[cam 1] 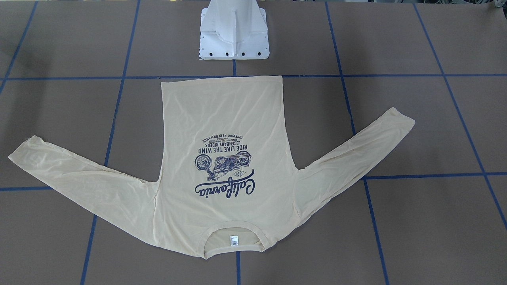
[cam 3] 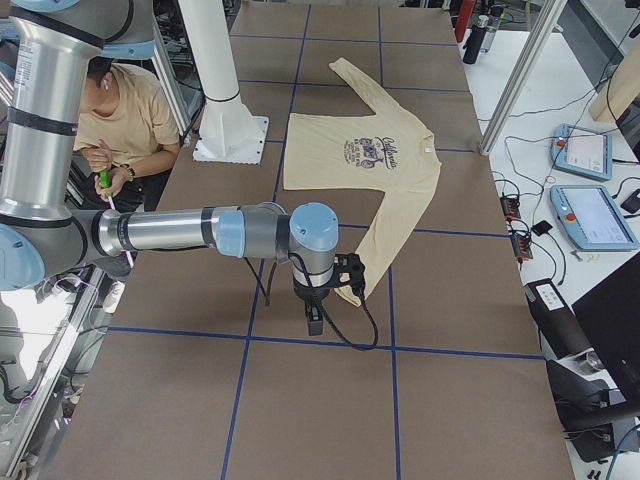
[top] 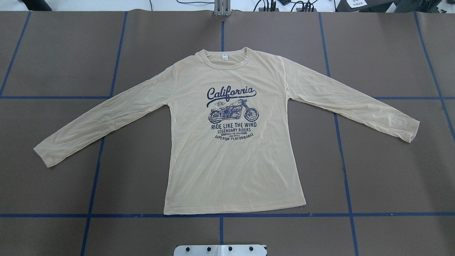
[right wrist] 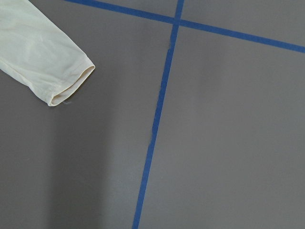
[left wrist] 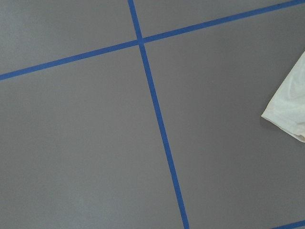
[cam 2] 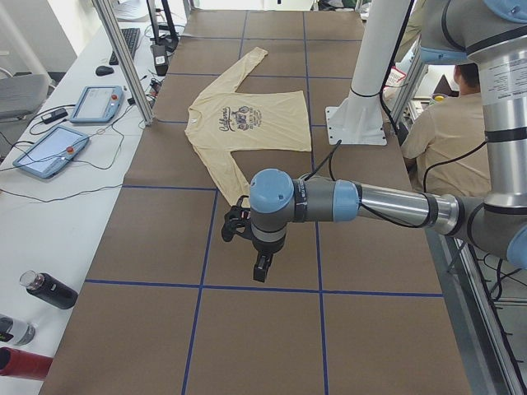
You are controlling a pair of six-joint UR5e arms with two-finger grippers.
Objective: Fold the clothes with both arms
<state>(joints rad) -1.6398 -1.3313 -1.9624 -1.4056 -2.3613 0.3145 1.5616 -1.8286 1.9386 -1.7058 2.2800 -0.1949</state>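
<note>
The brown table [top: 53, 53], gridded with blue tape, holds the T-shirt [top: 231, 170] flat and front up at its middle. The shirt's long axis runs hem to collar, hem nearest the robot and collar pointing away, with the sleeves spread to both sides. The left arm [cam 2: 362, 202] and right arm [cam 3: 180, 230] each reach out beyond a cuff. The left gripper [cam 2: 262, 270] and right gripper [cam 3: 314, 322] hang above bare table; I cannot tell how their jaws stand. The navy print [top: 231, 113] reads upright from the robot's side, and the neck label [top: 224, 57] sits inside the collar.

surface: brown matte table [top: 391, 170], blue tape grid lines [top: 106, 215] | lying on it: pale cream long-sleeved T-shirt [top: 231, 174], flat, navy print up, sleeves spread | standing near hem: white metal pedestal base [cam 1: 234, 43]
</note>
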